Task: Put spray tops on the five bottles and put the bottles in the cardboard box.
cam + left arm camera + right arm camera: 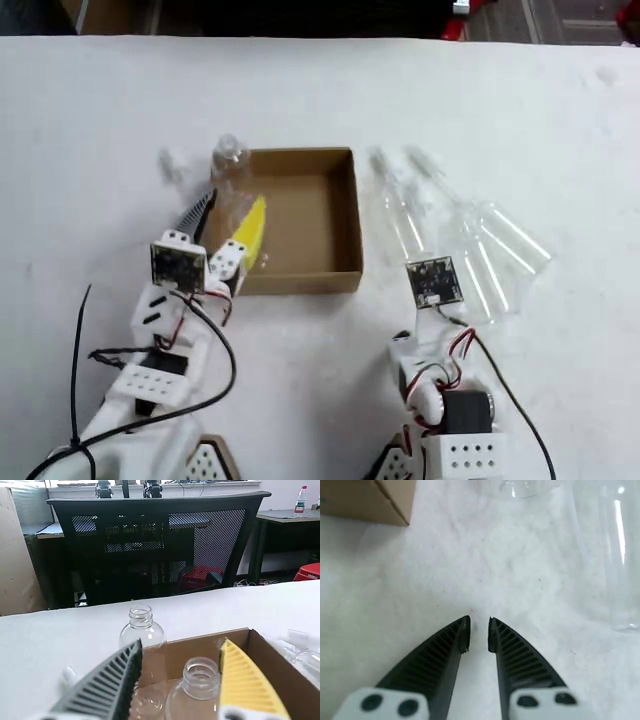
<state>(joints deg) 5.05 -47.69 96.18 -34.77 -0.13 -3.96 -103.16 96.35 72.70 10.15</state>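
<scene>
The cardboard box (335, 215) sits mid-table. My left gripper (225, 222) straddles its left wall, the black finger (107, 685) outside and the yellow finger (245, 685) inside. It is open, and a clear bottle with no top (199, 680) stands between the fingers inside the box (260, 650). A second topless bottle (141, 627) stands just inside the far-left corner (228, 160). Several clear bottles (495, 250) lie right of the box. My right gripper (479, 634) hovers low over bare table, shut with nothing between its fingers; a lying bottle (605, 555) is just ahead.
Small clear spray tops lie left of the box (170, 160) and right of it (400, 165). A box corner (370, 500) is ahead of the right gripper. A black mesh chair (160, 545) stands beyond the table's far edge.
</scene>
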